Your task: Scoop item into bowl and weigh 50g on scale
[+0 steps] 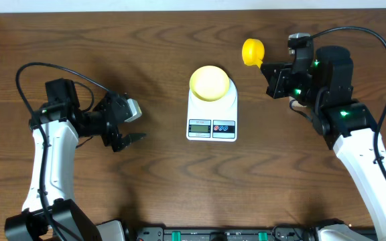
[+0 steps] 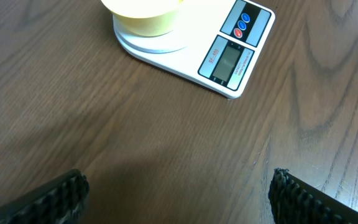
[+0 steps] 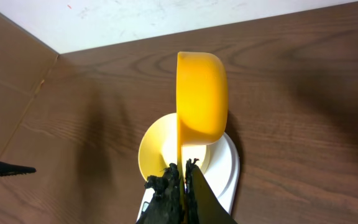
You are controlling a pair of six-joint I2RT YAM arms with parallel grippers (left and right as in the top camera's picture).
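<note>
The scoop (image 3: 201, 93) in the black right tool (image 3: 183, 174) is deep orange-yellow. Under it, the bowl (image 1: 210, 82) is a paler yellow, on the white scale (image 1: 212, 110) with a grey display and red and blue buttons. The left tool (image 1: 137, 124) has black ribbed fingers (image 2: 61, 194); between them, the dark brown desk (image 1: 146, 187) shows wavy wood grain.

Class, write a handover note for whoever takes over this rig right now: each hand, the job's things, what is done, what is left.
Left hand: open, empty, left of the flat white digital scale.
Right hand: shut on the handle of the yellow plastic scoop, held beside the scale's far right corner.
Small round pale-yellow bowl: on the scale's platform, looks empty.
No beans in view; display unreadable.
Done: bowl on scale. Left: scoop beans into bowl until 50g.
</note>
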